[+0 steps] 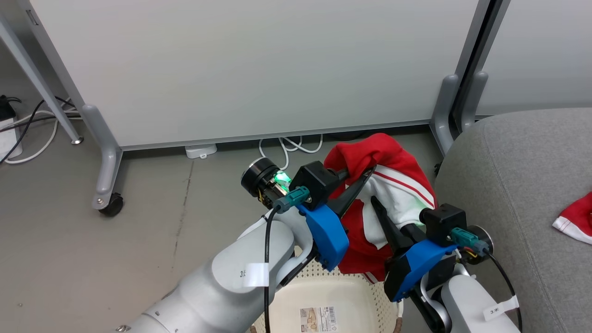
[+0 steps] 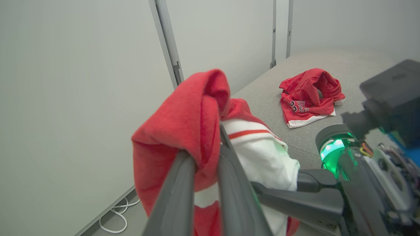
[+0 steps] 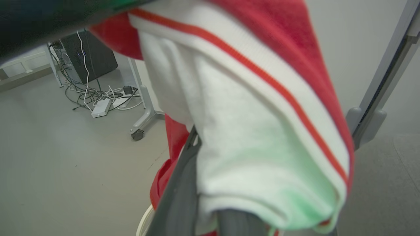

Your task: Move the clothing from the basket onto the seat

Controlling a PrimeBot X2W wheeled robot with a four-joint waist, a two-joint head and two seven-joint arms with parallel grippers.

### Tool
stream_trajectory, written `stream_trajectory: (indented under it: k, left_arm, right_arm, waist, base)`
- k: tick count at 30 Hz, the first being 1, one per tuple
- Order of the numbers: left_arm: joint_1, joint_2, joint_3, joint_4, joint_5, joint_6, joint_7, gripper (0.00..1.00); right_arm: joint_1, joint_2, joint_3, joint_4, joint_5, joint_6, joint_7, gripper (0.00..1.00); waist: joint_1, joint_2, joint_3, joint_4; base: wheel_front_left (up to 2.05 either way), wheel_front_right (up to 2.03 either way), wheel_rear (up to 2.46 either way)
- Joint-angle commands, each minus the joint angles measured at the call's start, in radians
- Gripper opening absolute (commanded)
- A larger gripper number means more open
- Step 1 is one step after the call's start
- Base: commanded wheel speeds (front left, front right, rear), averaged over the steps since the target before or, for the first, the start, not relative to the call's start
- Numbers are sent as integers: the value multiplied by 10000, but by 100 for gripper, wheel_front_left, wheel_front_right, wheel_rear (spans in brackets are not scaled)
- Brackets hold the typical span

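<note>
Holding the garment above the basket, left gripper clamped on it and right gripper clamped on it too, calls next for a swing over the seat.

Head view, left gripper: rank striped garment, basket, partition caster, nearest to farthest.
1. striped garment: clamped in the left gripper.
2. basket: below, at the bottom edge.
3. partition caster: far left, on the floor.

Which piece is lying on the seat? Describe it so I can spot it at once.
Find the big grey seat at the head view's right. On its top lies the crumpled red lettered garment. Unlike the striped garment gripped by the left claw and right claw above the basket, it shows white lettering, no broad white panel.
</note>
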Motion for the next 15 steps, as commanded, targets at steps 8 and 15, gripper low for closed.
stream_trajectory:
  k: [8,15]
  left_arm:
    - [97,-3,-9,42,-110,19,-50,0]
    - [155,-3,51,61,-50,42,-48,100]
  right_arm:
    - [-141,-13,-34,125,-90,1,-108,0]
    - [-119,-13,-67,76,-205,1,-67,0]
  waist:
    - [0,-1,-86,-91]
    - [0,-1,-99,-115]
  base:
    - [0,0,0]
    - [0,0,0]
